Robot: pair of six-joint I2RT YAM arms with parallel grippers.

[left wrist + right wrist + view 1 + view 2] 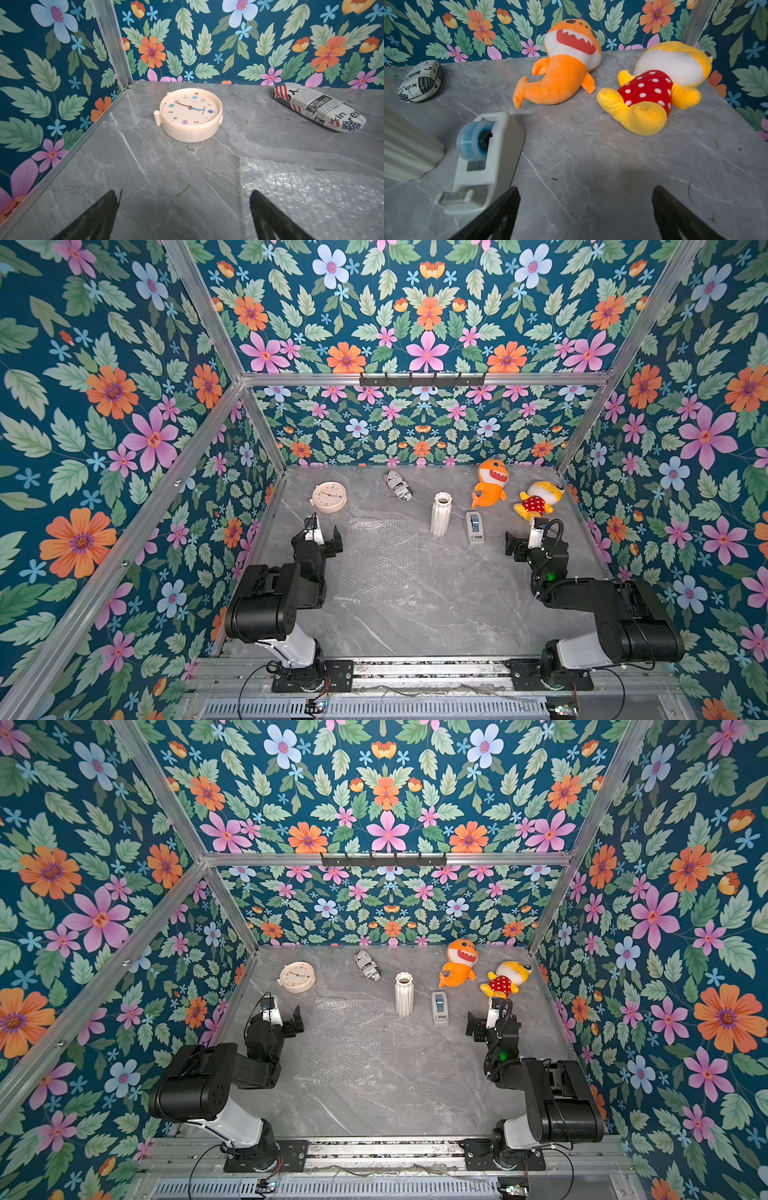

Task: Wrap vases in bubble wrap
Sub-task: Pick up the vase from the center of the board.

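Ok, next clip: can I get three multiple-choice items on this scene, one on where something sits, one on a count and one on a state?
1. What stands between the vase and the right gripper?
A the clock; B the tape dispenser; C the printed case.
2. How many plush toys lie on the table?
A two; B three; C four.
3. How are the grippers?
A left shut on the clock; B right shut on the vase; C both open, holding nothing.

Answers:
1 B: the tape dispenser sits just beside the vase, on the right arm's side.
2 A: an orange shark and a yellow toy lie near the back wall.
3 C: in the wrist views the left gripper and the right gripper show spread fingers with nothing between them.
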